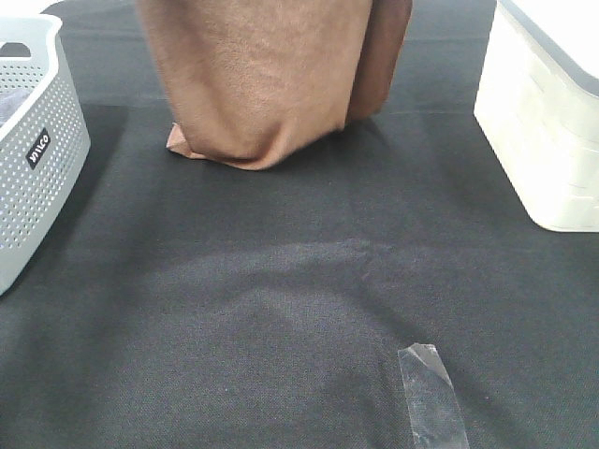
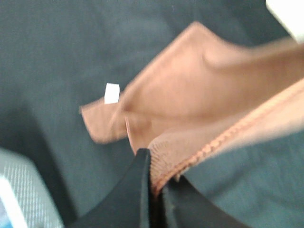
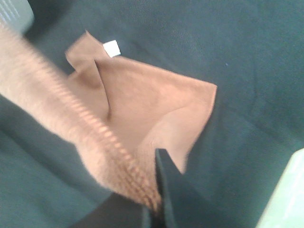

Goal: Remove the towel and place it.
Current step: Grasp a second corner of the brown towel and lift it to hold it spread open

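The left gripper (image 2: 159,192) and right gripper (image 3: 153,208) each pinch the stitched hem of the towel (image 1: 271,75), which hangs near the far edge of the table (image 1: 281,309) (bottom corner resting on it).

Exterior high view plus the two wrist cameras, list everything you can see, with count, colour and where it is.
towel: one, brown, hanging at the far centre, lower end resting on the cloth
tag: one, white, at a towel corner
basket: one, grey, perforated, left edge
box: one, white, right edge
tape strip: one, clear, stuck on the cloth near the front, right of centre
table cloth: one, black, covering the table
left gripper: one, black, shut on the towel's hem
right gripper: one, black, shut on the towel's hem
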